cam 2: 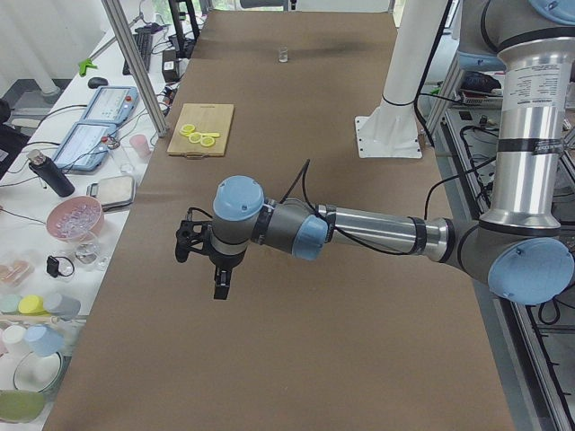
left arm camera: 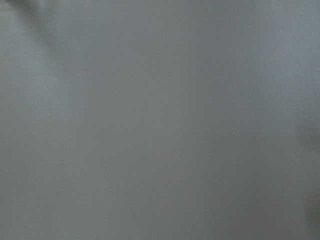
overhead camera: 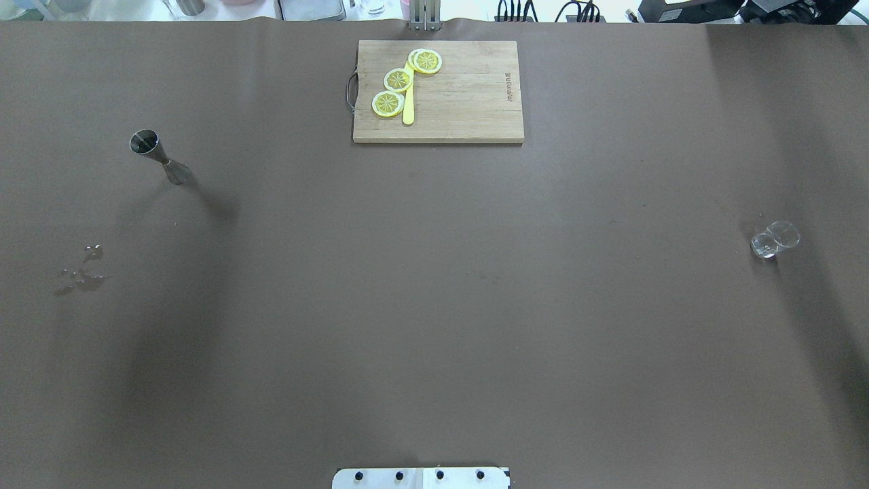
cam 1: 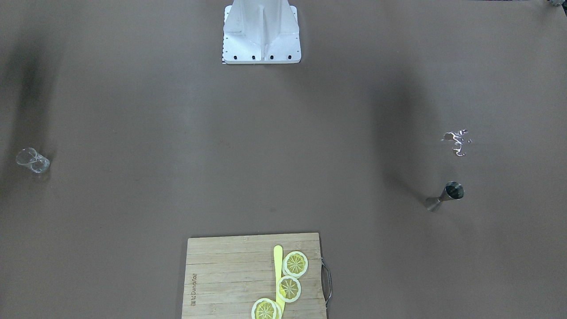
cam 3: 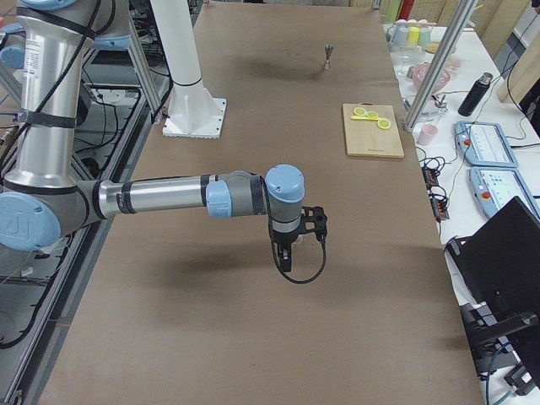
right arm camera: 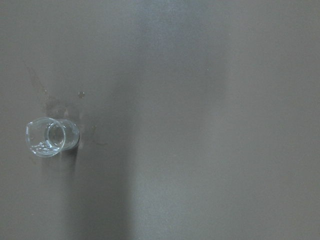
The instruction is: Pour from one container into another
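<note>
Apparently the pouring is not getting under way yet: I judge that gripping, carrying and tipping are all waiting to be done.

From the front, the metal jigger (cam 1: 445,197) is standing upright on the robot's left side of the table (cam 1: 283,155), with a small wet spill (cam 1: 457,141) lying near it. The small glass (cam 1: 33,160) is sitting far off on the right side, and neither arm is showing.

From overhead, the two containers are standing well apart, with nothing reaching for either.

From the left end, the left arm is stretching out level over the table, its left gripper (cam 2: 220,285) pointing down above bare surface. I cannot tell whether its fingers are spread or pressed together.

From the right end, the right gripper (cam 3: 285,260) is hanging the same way, and its state is equally unclear.

The left wrist camera is showing only bare table.

The right wrist camera is looking down on the glass, which is appearing nearly empty.
</note>
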Controlling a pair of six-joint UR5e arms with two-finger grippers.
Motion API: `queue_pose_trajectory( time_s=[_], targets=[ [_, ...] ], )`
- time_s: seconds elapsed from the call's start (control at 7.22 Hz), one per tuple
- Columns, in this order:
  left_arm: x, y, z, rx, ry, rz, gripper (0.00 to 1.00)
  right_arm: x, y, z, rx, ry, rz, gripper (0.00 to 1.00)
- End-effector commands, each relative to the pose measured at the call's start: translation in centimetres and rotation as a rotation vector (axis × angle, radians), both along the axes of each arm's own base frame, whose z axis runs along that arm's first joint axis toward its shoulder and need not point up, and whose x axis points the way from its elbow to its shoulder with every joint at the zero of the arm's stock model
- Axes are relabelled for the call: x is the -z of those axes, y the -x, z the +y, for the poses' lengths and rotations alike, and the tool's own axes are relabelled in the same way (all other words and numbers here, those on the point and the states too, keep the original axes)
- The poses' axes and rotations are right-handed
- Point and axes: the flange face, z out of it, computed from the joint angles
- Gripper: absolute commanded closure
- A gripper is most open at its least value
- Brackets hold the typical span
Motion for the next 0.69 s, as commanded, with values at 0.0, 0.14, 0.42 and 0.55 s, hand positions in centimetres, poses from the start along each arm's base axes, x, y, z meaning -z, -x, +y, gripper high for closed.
queue_pose_trajectory(
  time_s=[0.0,0.14,0.42,0.55],
  targets=[
    [2.3,-1.4,-1.1,0.101,-0.024,-0.014,0.03,1.9,1.1,-1.6,0.072,-0.090,-0.004,0.00],
    [3.5,-3.1,-1.5,0.150,-0.026,-0.045,0.03,1.3,1.0,-1.4,0.176,-0.174,0.002,0.00],
    [5.7,-5.7,-1.7,0.233,-0.047,-0.034,0.03,0.1,1.7,-1.3,0.273,-0.225,0.004,0.00],
    [6.5,-6.5,-1.8,0.280,-0.074,-0.043,0.03,0.2,2.6,-1.4,0.302,-0.235,0.001,0.00]
  ],
)
